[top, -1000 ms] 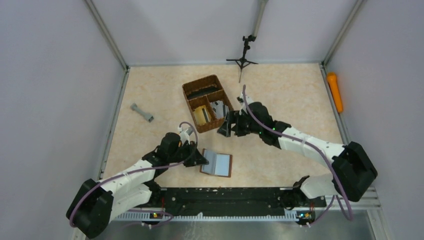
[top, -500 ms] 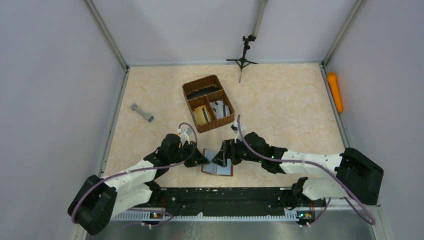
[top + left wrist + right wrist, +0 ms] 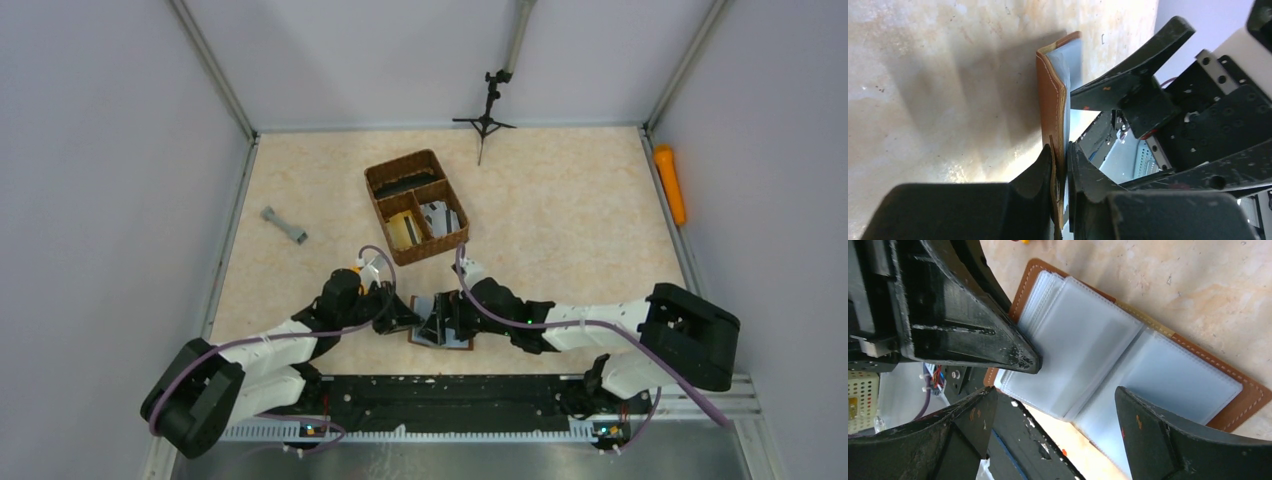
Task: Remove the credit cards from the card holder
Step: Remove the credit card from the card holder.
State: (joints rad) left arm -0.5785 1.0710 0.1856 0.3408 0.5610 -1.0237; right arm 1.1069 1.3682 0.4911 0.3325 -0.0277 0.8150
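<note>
- We see a beige marbled tabletop [image 3: 560,200].
- A brown woven compartment basket [image 3: 372,185] stands mid-table.
- A small grey dumbbell-shaped piece [image 3: 284,226] lies to its left.
- A small black tripod [image 3: 485,122] stands at the far edge.
- A brown leather card holder [image 3: 1088,340] lies open near the front.

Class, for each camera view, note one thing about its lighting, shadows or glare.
Top external: even, soft light, only faint shadows on the table. Left wrist: the card holder throws a broad dark shadow across the table. Right wrist: the card holder's clear sleeves look pale and milky, hiding their contents.
</note>
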